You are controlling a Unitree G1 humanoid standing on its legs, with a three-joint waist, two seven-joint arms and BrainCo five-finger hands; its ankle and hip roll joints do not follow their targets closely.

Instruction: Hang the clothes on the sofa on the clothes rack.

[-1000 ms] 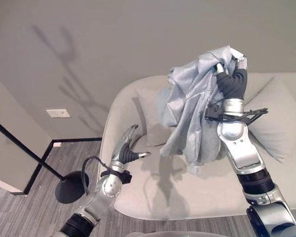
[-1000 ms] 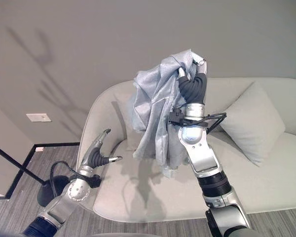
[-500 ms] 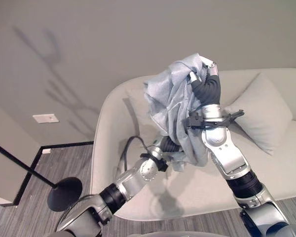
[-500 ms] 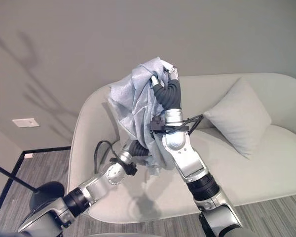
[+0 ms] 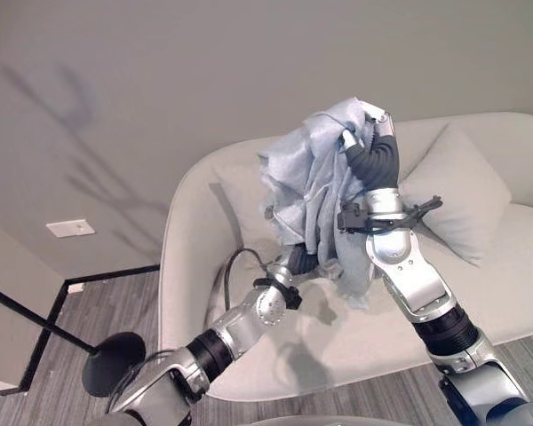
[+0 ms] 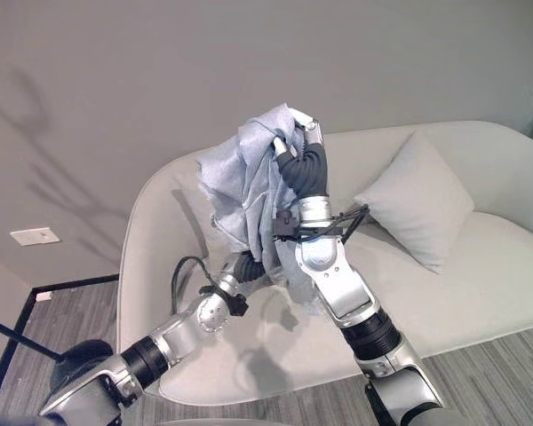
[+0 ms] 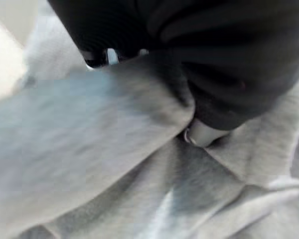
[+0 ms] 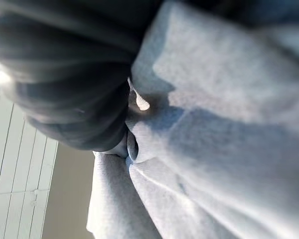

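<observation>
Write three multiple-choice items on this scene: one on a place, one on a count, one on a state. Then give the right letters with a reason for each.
1. Where is the grey garment?
A. Flat on the sofa seat
B. Held up above the sofa
C. On the floor

2. How many loose cushions lie right of the raised arm?
A. One
B. Three
C. Four

3. What is the right hand doing?
A. Hanging open and holding nothing
B. Pressing the cushion
C. Gripping the garment

Key: 1 B, the cloth hangs from the raised hand, clear of the seat. 2 A, a single cushion leans on the backrest there. 3 C, its fingers curl into the cloth at the top, while the left hand meets the lower folds.
</observation>
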